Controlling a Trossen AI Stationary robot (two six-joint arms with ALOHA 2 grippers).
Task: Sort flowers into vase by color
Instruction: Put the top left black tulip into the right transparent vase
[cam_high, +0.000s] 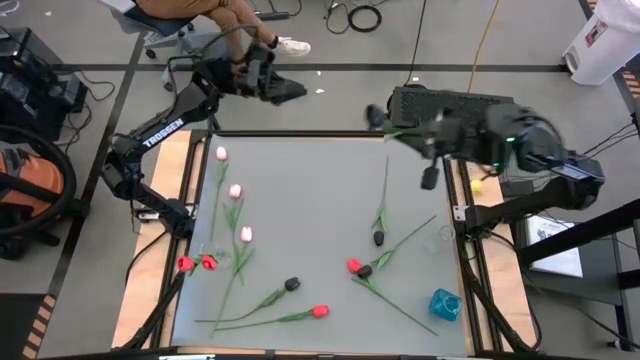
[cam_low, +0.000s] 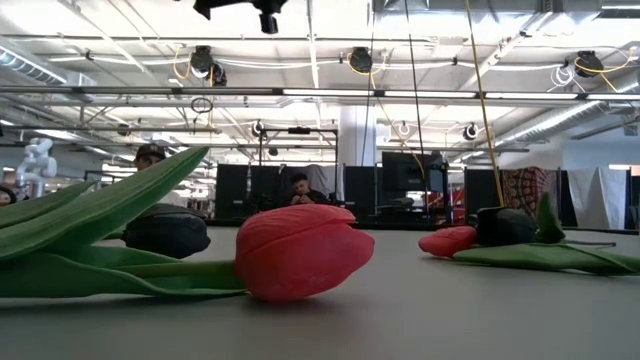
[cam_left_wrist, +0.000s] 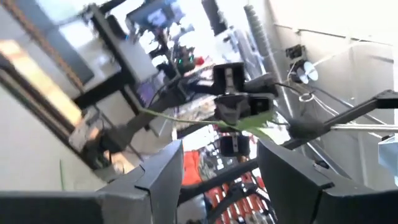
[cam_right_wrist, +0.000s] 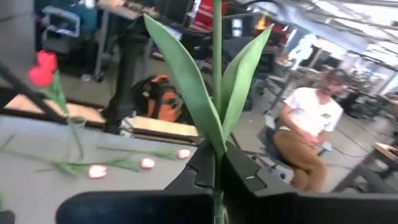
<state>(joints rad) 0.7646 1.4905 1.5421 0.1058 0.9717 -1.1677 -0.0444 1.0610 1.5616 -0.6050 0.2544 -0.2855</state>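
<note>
Above the far right corner of the grey surface (cam_high: 320, 170), right pincer (cam_right_wrist: 217, 180) is raised in the air w/ fingers clamped on the thin green stem of an artificial tulip (cam_right_wrist: 217, 93); two long leaves fan up beside that stem in the right wrist view, its head out of frame. Left pincer (cam_left_wrist: 217, 180) is up beyond the far left edge, fingers apart, nothing between them; its wrist view looks across at the right arm w/ the green stem crossing it. Rest of the flowers lie flat on the surface: three pink-headed tulips (cam_high: 235, 191) in a line down the left side, two red heads (cam_high: 197, 263) touching at the left edge, a black-headed one (cam_high: 292, 284) and a red-headed tulip (cam_high: 319, 311) near the front, that one filling the low view. Right half: black head (cam_high: 379, 237), then a red (cam_high: 353, 265) and black pair touching. Blue crumpled object (cam_high: 445, 303) at front right corner. Person in white top (cam_right_wrist: 308, 118) sits beyond the surface.
</note>
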